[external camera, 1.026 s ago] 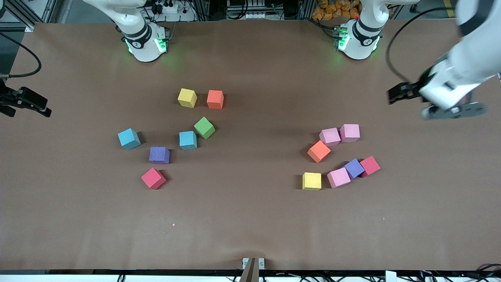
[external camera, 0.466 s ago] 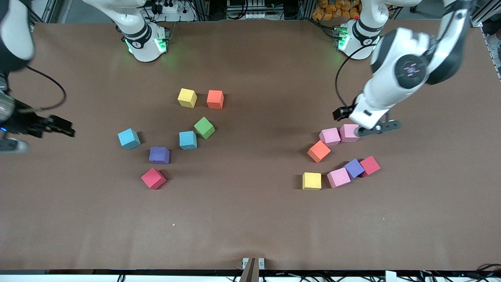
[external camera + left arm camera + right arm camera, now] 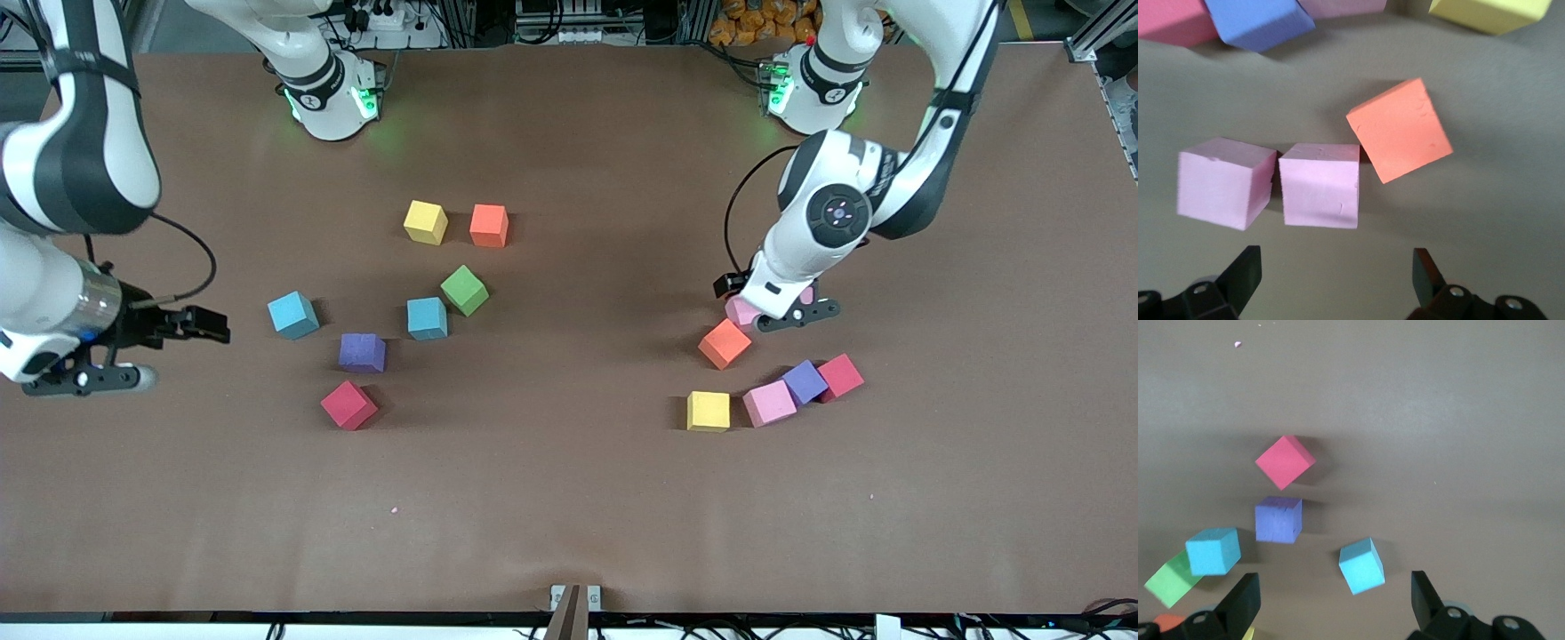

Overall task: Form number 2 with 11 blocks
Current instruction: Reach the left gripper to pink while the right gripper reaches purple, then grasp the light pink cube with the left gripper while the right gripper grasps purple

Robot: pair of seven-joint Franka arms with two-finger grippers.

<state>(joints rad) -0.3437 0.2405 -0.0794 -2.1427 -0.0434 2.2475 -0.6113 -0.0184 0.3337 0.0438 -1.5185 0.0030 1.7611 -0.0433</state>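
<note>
The blocks lie loose on the brown counter (image 3: 569,516) in two groups across the middle of the frame, not laid out as a digit.

Lowest in the frame, toward the left arm's end, a yellow block (image 3: 708,411) sits just beside a pink block (image 3: 769,403). That pink one touches a purple block (image 3: 805,380), which touches a red block (image 3: 840,375). Toward the right arm's end, a second red block (image 3: 348,405) lies at about the same height.

Higher up come a second purple block (image 3: 362,353), an orange block (image 3: 725,343) and two light blue blocks (image 3: 427,318) (image 3: 292,315). The right claw (image 3: 84,378) hangs over bare counter at that end's frame edge, its fingers (image 3: 1245,600) spread and holding nothing.

The left claw (image 3: 782,311) hangs low over two pink blocks (image 3: 1319,185) (image 3: 1221,181) that sit side by side next to the orange one. Its fingers (image 3: 1426,270) are spread wide and hold nothing.

Above these sits a green block (image 3: 464,290). In the upper part of the frame are a second yellow block (image 3: 425,222) and a second orange block (image 3: 489,226).
</note>
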